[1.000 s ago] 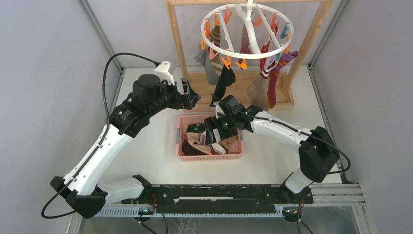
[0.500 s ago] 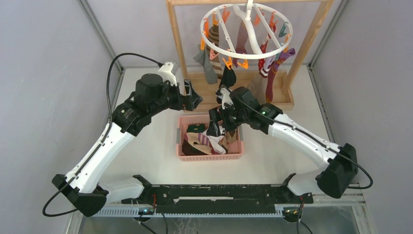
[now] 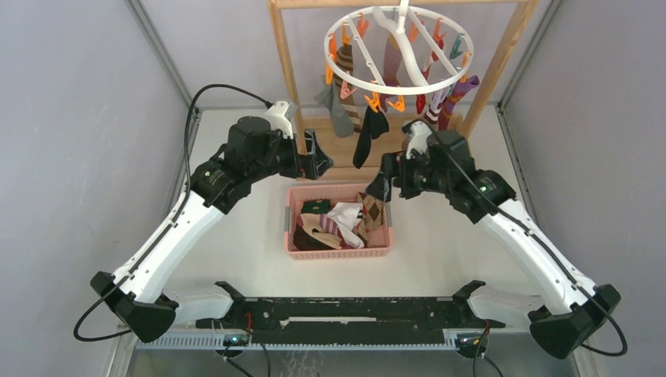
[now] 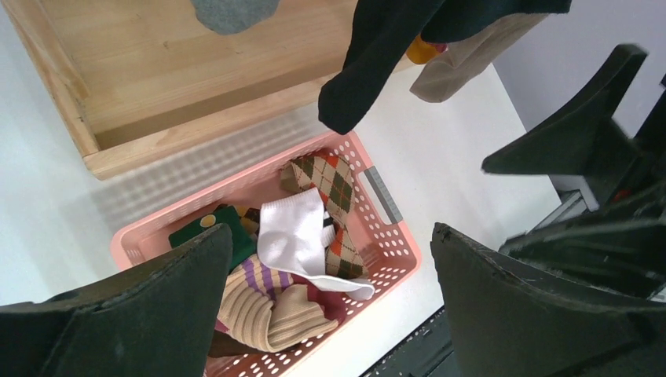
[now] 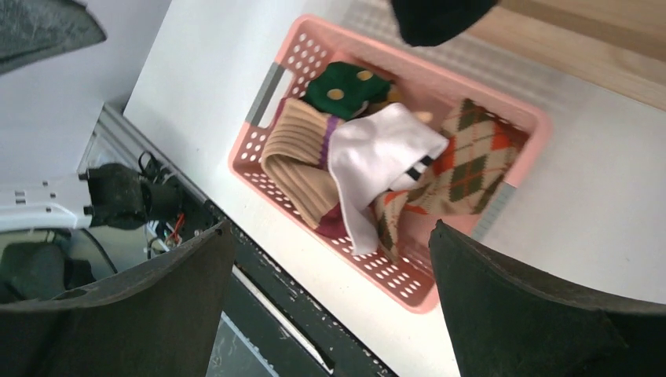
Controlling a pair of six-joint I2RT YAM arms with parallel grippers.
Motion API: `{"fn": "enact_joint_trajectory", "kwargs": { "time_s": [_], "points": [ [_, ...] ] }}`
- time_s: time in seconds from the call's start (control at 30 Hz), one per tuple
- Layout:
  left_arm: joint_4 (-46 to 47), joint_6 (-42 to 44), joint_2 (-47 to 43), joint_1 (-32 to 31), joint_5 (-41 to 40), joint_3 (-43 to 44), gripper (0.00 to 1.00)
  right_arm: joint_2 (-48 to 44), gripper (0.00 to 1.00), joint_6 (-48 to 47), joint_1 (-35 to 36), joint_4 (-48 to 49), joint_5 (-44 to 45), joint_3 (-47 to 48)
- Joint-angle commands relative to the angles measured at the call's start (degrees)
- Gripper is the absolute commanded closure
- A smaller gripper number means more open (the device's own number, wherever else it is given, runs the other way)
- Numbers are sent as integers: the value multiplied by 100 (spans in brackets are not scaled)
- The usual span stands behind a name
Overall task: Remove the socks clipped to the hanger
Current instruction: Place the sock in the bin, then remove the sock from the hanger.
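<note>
Top external view showed left gripper [image 3: 315,158] and right gripper [image 3: 380,181] both spread wide and empty, near the black sock [image 3: 369,135] clipped to the hanger [image 3: 343,79] on the wooden rack [image 3: 284,63]. Judged best: pinch that sock low and pull straight down, so the ring swings little. White table [image 3: 236,228] lay below with the pink basket [image 3: 338,253] part-filled, grey walls close around.

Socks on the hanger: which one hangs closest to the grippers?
The black sock, clipped at the front rim of the hanger. It dangles lowest, between the left gripper and the right gripper; the grey, striped and purple ones hang farther back.
</note>
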Motion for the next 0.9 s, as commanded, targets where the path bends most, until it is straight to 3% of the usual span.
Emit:
{"fn": "enact_joint_trajectory", "kwargs": {
  "time_s": [0.0,0.47,0.87],
  "points": [
    [178,-72,1,29,198,345,0,-408,0,192,-545,-288,-103,204],
    [247,-228,-290,29,117,-82,0,-1590,0,56,-2388,-1312,-376,-371],
    [-117,-387,-818,31,-176,-594,0,-2815,0,273,-3169,-2070,-205,-938]
  ]
}}
